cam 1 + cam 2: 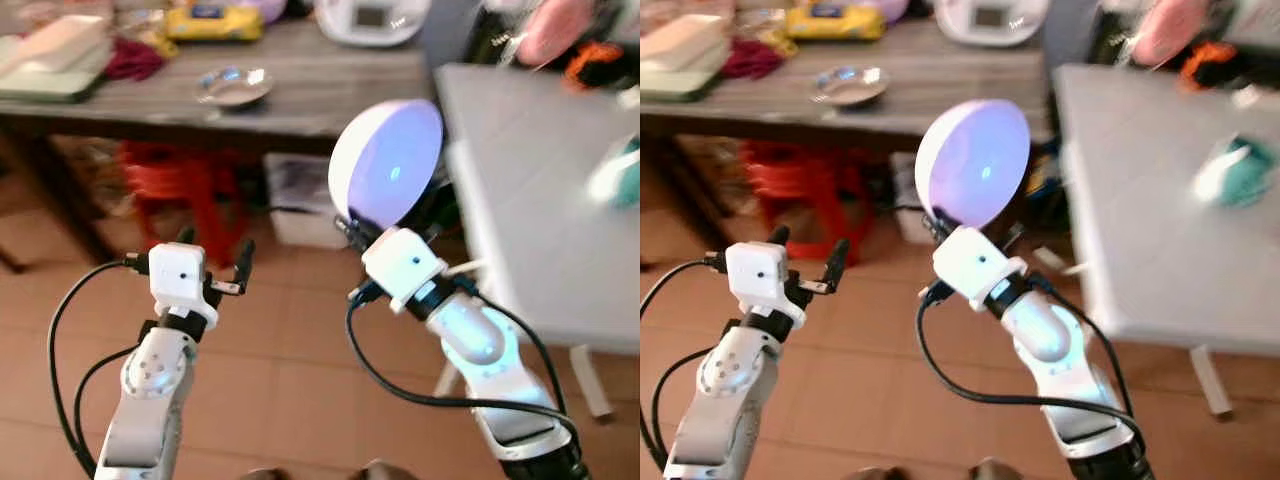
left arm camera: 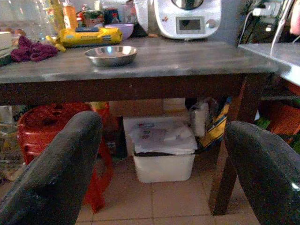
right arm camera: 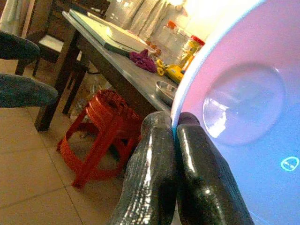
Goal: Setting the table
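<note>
Table (image 1: 520, 200) of grey stands to the robot's right, bare nearby. Bowl (image 1: 386, 163), tilted on edge above the floor, is pinched at its rim by the right tool (image 3: 176, 136); such a thin grip might slip. Left tool (image 1: 212, 262) gapes, empty.

- Apart from "KITCHEN", no word, brand name or number can be read in any view.
- Bowl (image 3: 243, 108): a small pale round mark with a stroke inside it shows on its inside, away from the rim; it appears as a faint bright spot in the head views. Its meaning cannot be made out.
- Kitchen appliance (image 2: 189, 18), on the wooden table (image 2: 154, 61) behind the steel dish (image 2: 111, 55): a small grey display panel on its front, content illegible.
- Yellow packet (image 2: 86, 36), left of the appliance on the same table: a dark label patch on top, lettering reads "KITCHEN".
- Papers on the white bin (image 2: 163, 145) under the table: printed marks, unreadable.
</note>
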Available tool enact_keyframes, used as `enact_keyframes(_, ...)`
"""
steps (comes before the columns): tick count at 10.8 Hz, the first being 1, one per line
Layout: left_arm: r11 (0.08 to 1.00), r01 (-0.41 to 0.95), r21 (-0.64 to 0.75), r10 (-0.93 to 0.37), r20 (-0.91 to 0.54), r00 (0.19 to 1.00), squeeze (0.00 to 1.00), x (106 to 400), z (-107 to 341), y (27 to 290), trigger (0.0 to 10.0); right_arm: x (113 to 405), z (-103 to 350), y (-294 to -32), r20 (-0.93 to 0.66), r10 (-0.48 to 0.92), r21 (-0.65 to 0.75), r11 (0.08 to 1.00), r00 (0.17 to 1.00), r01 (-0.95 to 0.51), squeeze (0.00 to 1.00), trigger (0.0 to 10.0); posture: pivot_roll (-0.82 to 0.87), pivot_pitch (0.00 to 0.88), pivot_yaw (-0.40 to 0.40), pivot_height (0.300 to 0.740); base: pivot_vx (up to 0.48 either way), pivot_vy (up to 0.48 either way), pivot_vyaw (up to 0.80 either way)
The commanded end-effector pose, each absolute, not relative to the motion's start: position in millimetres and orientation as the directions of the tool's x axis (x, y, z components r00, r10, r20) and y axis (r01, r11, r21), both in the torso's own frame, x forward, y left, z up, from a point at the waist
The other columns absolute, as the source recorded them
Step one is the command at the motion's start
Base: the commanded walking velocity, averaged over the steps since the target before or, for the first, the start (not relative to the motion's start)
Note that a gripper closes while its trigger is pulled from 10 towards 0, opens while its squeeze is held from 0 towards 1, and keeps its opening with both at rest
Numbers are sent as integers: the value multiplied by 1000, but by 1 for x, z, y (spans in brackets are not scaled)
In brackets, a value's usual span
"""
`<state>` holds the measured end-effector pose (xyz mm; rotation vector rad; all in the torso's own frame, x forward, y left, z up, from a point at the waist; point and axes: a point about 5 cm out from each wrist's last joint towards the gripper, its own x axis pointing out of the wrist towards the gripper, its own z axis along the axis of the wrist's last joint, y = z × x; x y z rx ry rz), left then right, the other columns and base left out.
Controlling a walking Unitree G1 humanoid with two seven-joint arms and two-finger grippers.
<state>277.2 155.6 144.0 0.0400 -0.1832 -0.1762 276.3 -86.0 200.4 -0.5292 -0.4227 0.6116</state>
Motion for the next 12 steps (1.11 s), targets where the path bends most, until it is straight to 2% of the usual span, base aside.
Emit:
enact_keyframes(1, 981, 186, 57, -193, 171, 966, 0, 277, 142, 150, 10000, 276, 200, -91, 216, 625, -587, 697, 751, -411, 0, 10000, -108, 156, -1, 740, 0, 480, 0)
enact_keyframes(3, 982, 181, 56, -188, 169, 967, 0, 277, 141, 150, 10000, 277, 199, -91, 214, 626, -590, 695, 750, -411, 0, 10000, -105, 152, -2, 740, 0, 412, 0)
enact_keyframes(8, 978, 206, 44, -211, 191, 959, 0, 275, 143, 145, 10000, 275, 198, -91, 210, 633, -622, 674, 745, -398, 0, 10000, -111, 154, -1, 740, 0, 0, 0)
enact_keyframes(9, 976, 213, 48, -218, 194, 957, 0, 275, 143, 145, 10000, 275, 199, -91, 210, 638, -632, 667, 741, -395, 0, 10000, -112, 153, -2, 740, 289, 0, 0)
enact_keyframes(12, 973, 226, 42, -230, 195, 954, 0, 274, 143, 142, 10000, 276, 199, -91, 212, 636, -638, 665, 742, -388, 0, 10000, -113, 152, -4, 740, 405, 0, 623)
